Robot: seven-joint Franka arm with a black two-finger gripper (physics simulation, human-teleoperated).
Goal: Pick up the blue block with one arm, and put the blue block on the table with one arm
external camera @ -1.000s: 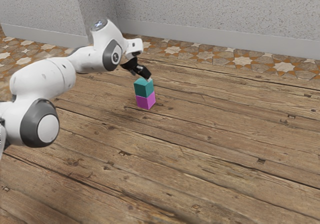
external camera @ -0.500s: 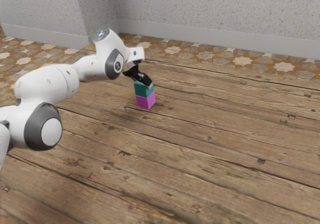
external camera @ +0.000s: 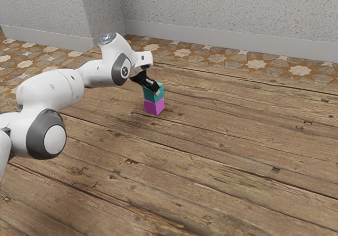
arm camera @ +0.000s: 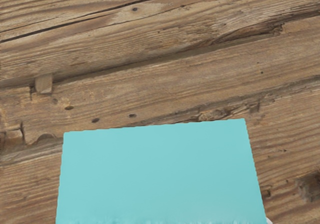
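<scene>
The blue block, teal in colour, stands over a magenta block [external camera: 154,107] in the exterior view. My black gripper [external camera: 155,90] reaches down over the blue block [external camera: 159,95] from the exterior view's upper left. It is shut on that block: one finger lies against the near face, while the far finger is hidden. Between the two blocks I cannot make out any gap. In the wrist view the top of the blue block [arm camera: 159,174] is large and pale, close under the hand.
A wooden plank table [external camera: 222,141] spreads around the stack, with bare planks on the exterior view's right and in front. Patterned floor tiles [external camera: 256,64] and a speckled wall [external camera: 227,14] lie behind it.
My hand has come down onto the blue block over the last second. Since half a second ago the blue block has shifted slightly toward the exterior view's right, and my gripper has shut on it.
</scene>
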